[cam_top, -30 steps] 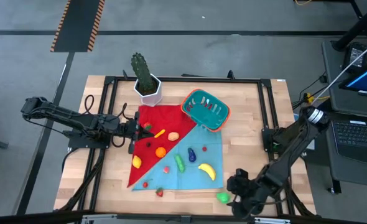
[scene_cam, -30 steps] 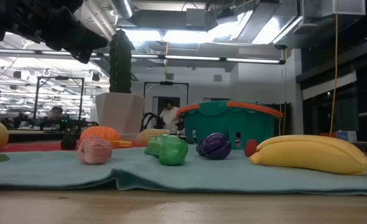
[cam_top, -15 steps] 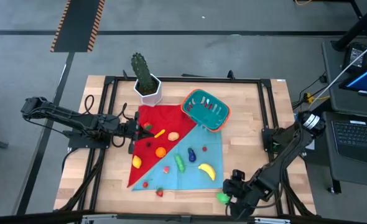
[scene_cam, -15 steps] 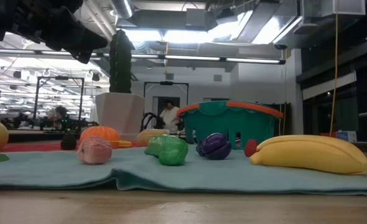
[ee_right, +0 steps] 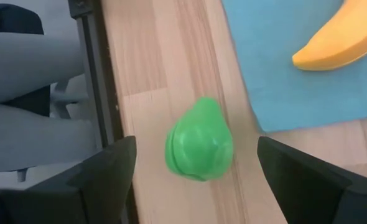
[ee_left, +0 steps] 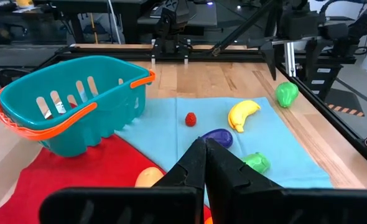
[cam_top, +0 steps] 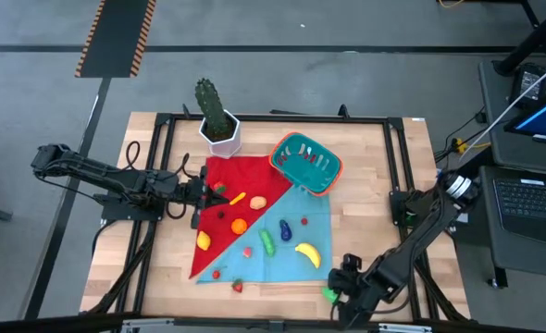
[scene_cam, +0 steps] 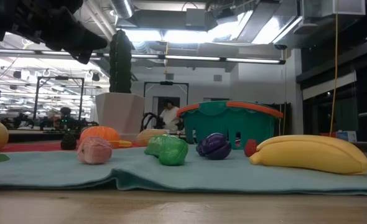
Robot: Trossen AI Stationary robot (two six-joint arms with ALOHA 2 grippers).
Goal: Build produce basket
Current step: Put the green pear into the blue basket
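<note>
Right of centre in the high view, the basket [cam_top: 306, 163] sits tilted on the table [cam_top: 375, 185], at the upper corner of the red and blue cloths [cam_top: 291, 217]. Produce lies on the cloths below it: carrot [cam_top: 238, 198], orange [cam_top: 240, 225], lemon [cam_top: 204, 240], cucumber [cam_top: 267, 242], eggplant [cam_top: 285, 228], banana [cam_top: 307, 253]. A green fruit [ee_right: 199, 140] lies on bare wood at lower right, off the cloth. The right gripper [cam_top: 341, 289] hovers over it, fingers spread wide, grasping nothing. At middle left, the left gripper [cam_top: 205, 191] is clenched tight and empty, at the red cloth's edge.
</note>
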